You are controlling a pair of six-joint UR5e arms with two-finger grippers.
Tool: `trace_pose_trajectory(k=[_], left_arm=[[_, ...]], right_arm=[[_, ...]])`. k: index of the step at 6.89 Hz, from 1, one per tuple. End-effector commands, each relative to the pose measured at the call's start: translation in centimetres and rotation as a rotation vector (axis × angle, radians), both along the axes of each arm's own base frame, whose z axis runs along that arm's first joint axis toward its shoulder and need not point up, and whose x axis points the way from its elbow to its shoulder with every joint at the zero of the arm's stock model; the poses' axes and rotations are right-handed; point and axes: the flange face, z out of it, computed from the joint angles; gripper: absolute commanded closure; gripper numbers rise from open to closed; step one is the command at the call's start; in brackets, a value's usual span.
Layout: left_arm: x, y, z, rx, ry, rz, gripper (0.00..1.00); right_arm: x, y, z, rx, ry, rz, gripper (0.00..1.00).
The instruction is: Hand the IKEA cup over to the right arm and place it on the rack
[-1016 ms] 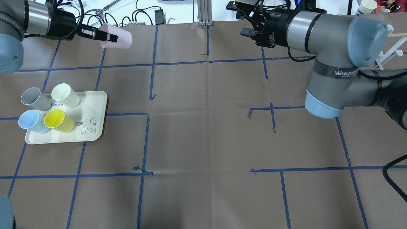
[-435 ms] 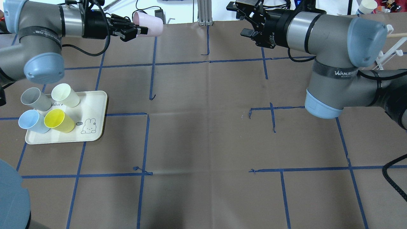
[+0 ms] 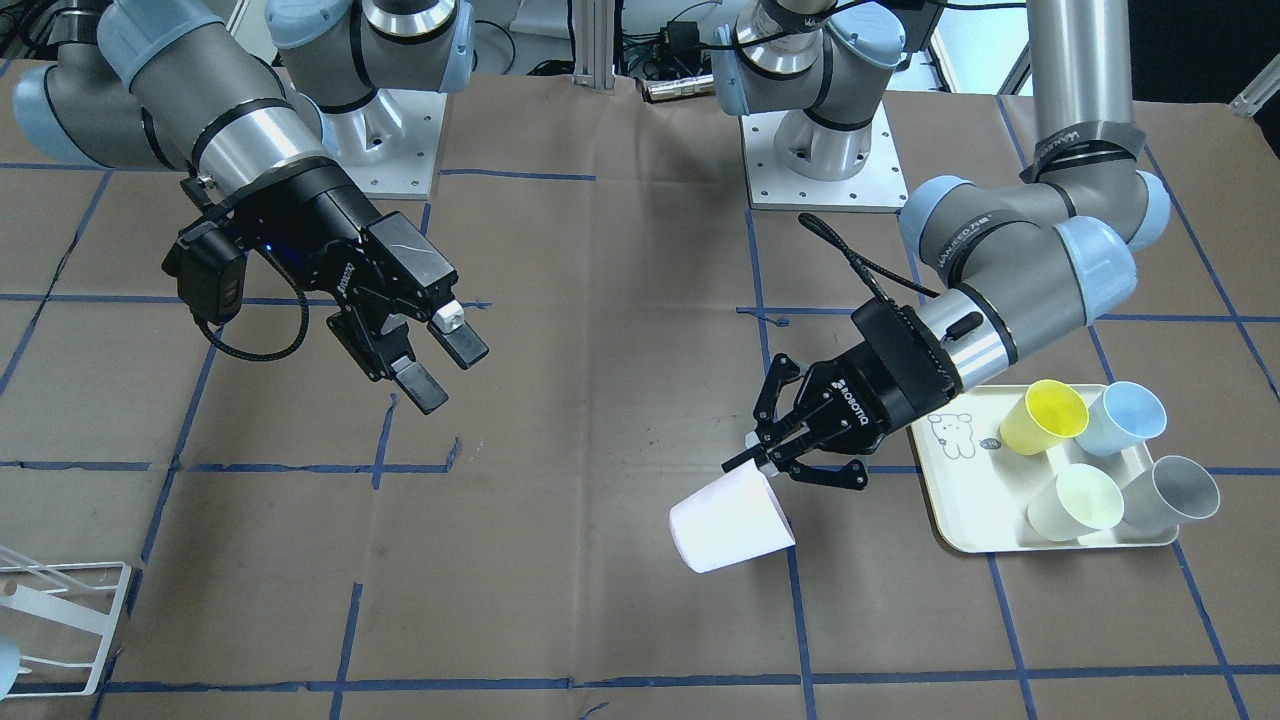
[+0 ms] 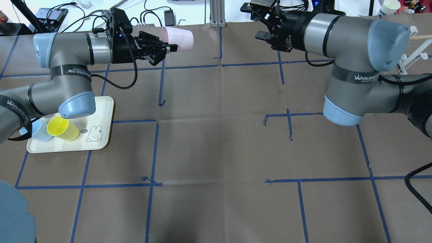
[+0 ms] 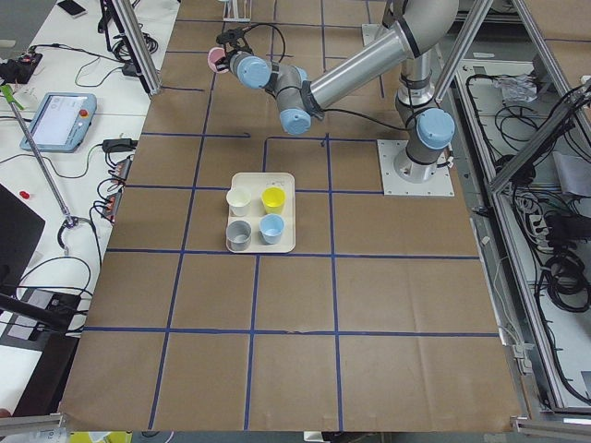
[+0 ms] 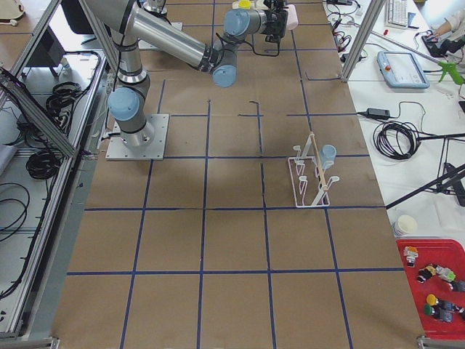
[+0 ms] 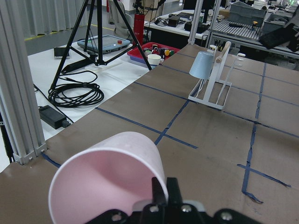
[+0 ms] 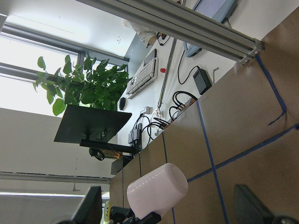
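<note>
Brown paper [image 3: 600, 620] ruled with blue tape covers the table; read the front-facing view from your edge toward the robot. Nearest you, at that view's lower left, a corner of the white wire rack [image 3: 62, 612] enters the picture. The right-side view shows the rack standing upright with a pale blue cup [image 6: 328, 152] hung on one rod.

Next comes the pink cup [image 3: 730, 522], held on its side off the paper, its closed base pointing away from the left gripper [image 3: 790, 470]. That claw is clamped on the cup's rim end. The left wrist view shows one finger [image 7: 161, 193] pressed against the cup wall.

Just beside it, on the view's right, lies the cream tray [image 3: 960, 520]. Four cups stand on it mouth-up: yellow [image 3: 1043, 416], blue [image 3: 1125, 418], pale green [image 3: 1075, 502] and grey [image 3: 1170, 495].

Farther back, on the view's left and well apart from the pink cup, the right gripper [image 3: 445, 372] hangs above the paper. Its two flat paddles are spread wide with nothing between them.

Farthest from you sit the right arm's base plate [image 3: 390, 160] and the left arm's base plate [image 3: 825, 175].
</note>
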Motion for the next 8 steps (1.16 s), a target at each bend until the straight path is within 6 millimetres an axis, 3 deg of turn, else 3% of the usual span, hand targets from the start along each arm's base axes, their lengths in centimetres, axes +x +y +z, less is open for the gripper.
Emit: trace_pose_trajectory(k=[1,2,3,6,8], left_arm=[[-2.5,4.2,0.4,0.037,0.126,0.049,1.0],[-4.9,5.6,0.2,0.056,0.162,0.033,1.0],[-5.4,6.3,0.9,0.079,0.22,0.003,1.0],[-5.8,7.1,1.3,0.045,0.269,-0.061,1.0],[-5.7,7.3,1.2,0.039,0.275,-0.066,1.0]], right_arm=[[0.0,-0.5,-0.8,0.02,-0.026,-0.017,0.02],[-0.2,-1.0,-1.7,0.006,-0.076,-0.048,0.02],[-0.2,-1.2,-2.8,-0.028,-0.162,-0.098,0.02],[-0.1,-1.5,-6.0,0.012,-0.356,-0.158,0.0],[-0.4,0.1,-9.4,0.154,-0.41,-0.284,0.0]])
